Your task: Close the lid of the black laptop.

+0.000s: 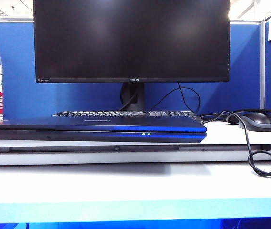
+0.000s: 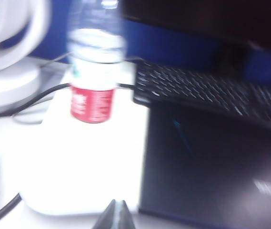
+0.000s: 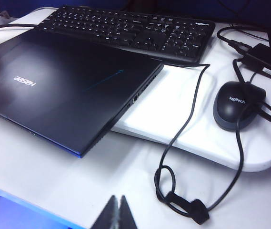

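The laptop (image 1: 95, 130) lies flat on the desk before the keyboard (image 3: 125, 29), its lid (image 3: 59, 90) already down. The lid looks thin, stiff and smooth, best pressed on its front edge, not pinched. Both grippers hang above the desk clear of it: right gripper (image 3: 116, 210) closed and empty, left gripper (image 2: 116, 214) apparently closed, though blurred

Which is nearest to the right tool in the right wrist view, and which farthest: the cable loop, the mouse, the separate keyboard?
From the shut right tool:
1. Cable loop, on the white table just ahead of the tips.
2. Mouse, farther out, beside the closed laptop.
3. Separate keyboard, at the back, behind the laptop.
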Robot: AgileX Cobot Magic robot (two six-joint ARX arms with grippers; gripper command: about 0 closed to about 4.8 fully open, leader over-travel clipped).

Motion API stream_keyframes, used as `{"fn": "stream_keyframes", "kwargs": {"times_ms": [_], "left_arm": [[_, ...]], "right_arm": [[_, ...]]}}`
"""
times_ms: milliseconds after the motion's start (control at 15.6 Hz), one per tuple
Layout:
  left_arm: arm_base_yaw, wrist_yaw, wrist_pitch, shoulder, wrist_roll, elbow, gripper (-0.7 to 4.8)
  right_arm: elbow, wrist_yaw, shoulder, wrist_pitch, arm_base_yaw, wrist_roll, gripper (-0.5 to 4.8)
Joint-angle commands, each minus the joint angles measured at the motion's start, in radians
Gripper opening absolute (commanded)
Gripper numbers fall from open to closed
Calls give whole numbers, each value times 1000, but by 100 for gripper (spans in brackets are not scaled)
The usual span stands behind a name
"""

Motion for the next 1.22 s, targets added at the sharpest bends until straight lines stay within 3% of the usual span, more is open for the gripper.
{"fn": "stream_keyframes", "kwargs": {"times_ms": [64,257,641,1219], "left_arm": [[70,32,220,-3,-12,-66,-3],[121,29,301,-3,-12,-149,-3],[126,32,395,-3,-35,-271,-3],[126,25,359,-3,5,-271,-3]], "right_arm": [[3,-1,-2,13,0,4,-6],[3,-1,-2,13,0,4,-6],[3,-1,-2,13,0,4,-5],[3,-1,-2,13,0,4,-5]]}}
